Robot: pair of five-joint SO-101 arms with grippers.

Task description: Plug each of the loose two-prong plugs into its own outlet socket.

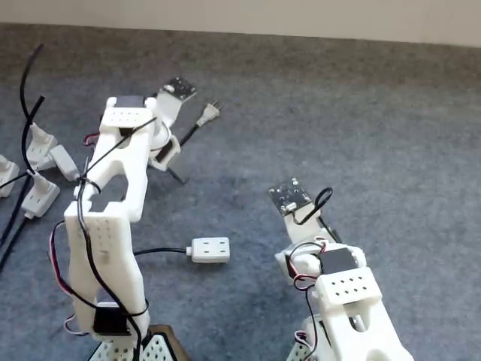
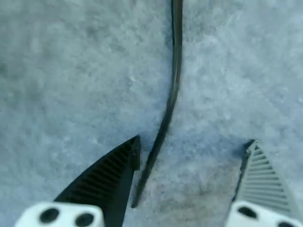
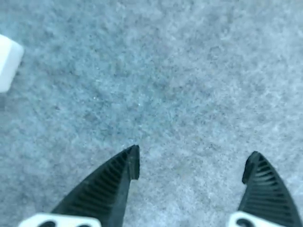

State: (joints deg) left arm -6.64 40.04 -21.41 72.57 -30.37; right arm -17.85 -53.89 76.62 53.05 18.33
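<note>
Hovering low over the grey carpet [image 2: 71, 71], the left gripper [image 2: 191, 146] has its jaws spread wide apart and clamps nothing. A thin black cord [image 2: 173, 94] runs in between the two fingers, much closer to the dark finger [image 2: 113, 175] than to the pale one, and its loose end lies just beside that dark fingertip; whether it touches is not clear. In the high view the same cord leads away ahead of this gripper to a two-prong plug [image 1: 211, 113], which lies flat on the carpet beyond the fingertips with its prongs pointing away from the arm.

The right gripper [image 3: 194, 161] is also parted wide, with bare carpet between and ahead of its fingers. A white corner [image 3: 7, 61] shows well off to the side of one finger; what it belongs to cannot be told there.

A white outlet socket [image 1: 210, 250] on its own dark lead lies between the two arms, apart from both grippers and well apart from the plug. Several white pieces [image 1: 39, 169] with black cords are grouped on the left arm's outer side.
</note>
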